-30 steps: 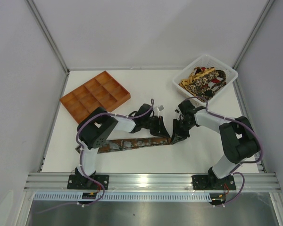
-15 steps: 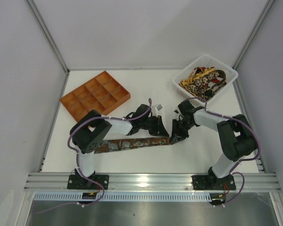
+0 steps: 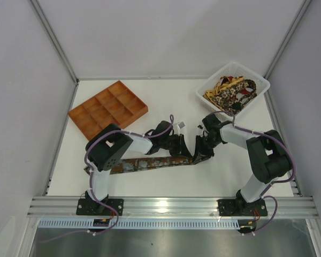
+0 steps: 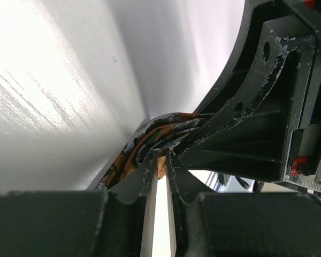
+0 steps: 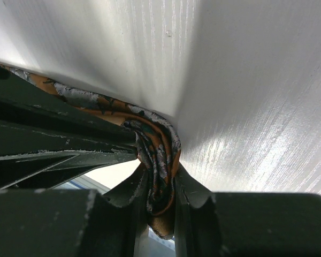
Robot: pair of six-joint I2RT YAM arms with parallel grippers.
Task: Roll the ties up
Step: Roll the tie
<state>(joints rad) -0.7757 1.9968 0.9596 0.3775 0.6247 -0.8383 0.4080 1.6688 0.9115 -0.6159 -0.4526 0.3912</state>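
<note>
Since half a second ago the left arm (image 3: 111,151) has swung its elbow slightly back rightward. Both the left gripper (image 3: 185,151) and the right gripper (image 3: 201,153) are clamped on the right end of the tie (image 3: 150,163), which lies stretched across the table (image 3: 230,171).

The right gripper (image 5: 159,187) pinches a folded loop of rust-orange, grey and black patterned fabric tie (image 5: 159,140) between its 2 dark fingers (image 5: 124,197). The left gripper (image 5: 129,145) reaches in from the left, touching the tie, with the glossy white surface (image 5: 246,80) behind.
</note>
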